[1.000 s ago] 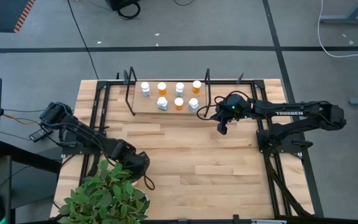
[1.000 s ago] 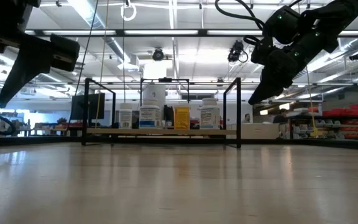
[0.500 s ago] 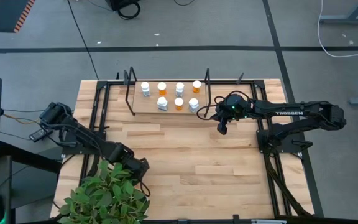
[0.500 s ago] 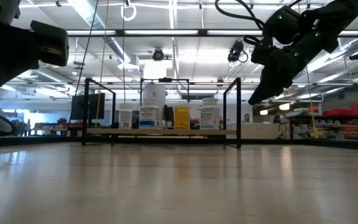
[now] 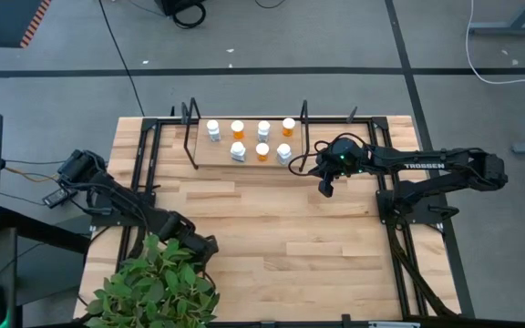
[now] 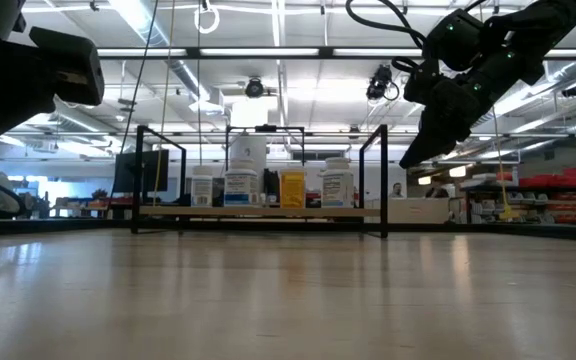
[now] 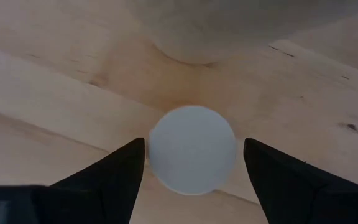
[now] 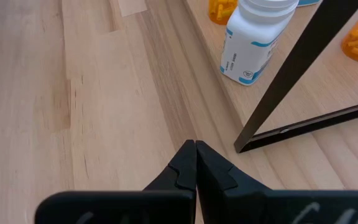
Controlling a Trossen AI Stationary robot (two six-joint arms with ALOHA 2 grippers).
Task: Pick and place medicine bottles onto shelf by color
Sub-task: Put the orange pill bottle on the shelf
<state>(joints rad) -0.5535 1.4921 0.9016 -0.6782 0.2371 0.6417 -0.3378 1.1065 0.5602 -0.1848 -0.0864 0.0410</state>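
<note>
In the left wrist view a medicine bottle shows from above as a round white cap (image 7: 192, 149) standing on the wooden table. My left gripper (image 7: 194, 144) is open, pointing down, one finger on each side of the cap with a thin gap at each. In the high view this gripper (image 5: 200, 246) is at the near left by the plant and hides that bottle. The shelf (image 5: 244, 162) at the far middle carries several orange and white bottles (image 5: 262, 151). My right gripper (image 5: 324, 188) hangs shut above the table just off the shelf's right end.
A leafy green plant (image 5: 153, 287) fills the near left corner, close to my left gripper; a pale rounded shape (image 7: 229, 31) lies just beyond the bottle. The shelf's black upright (image 8: 303, 74) and a white bottle (image 8: 253, 43) stand close ahead of my right gripper.
My left gripper has rolled at the wrist above the bottle beside the plant and, in the low view, has drifted toward the picture's left edge. Its fingers keep the same gap. My right arm has kept still.
</note>
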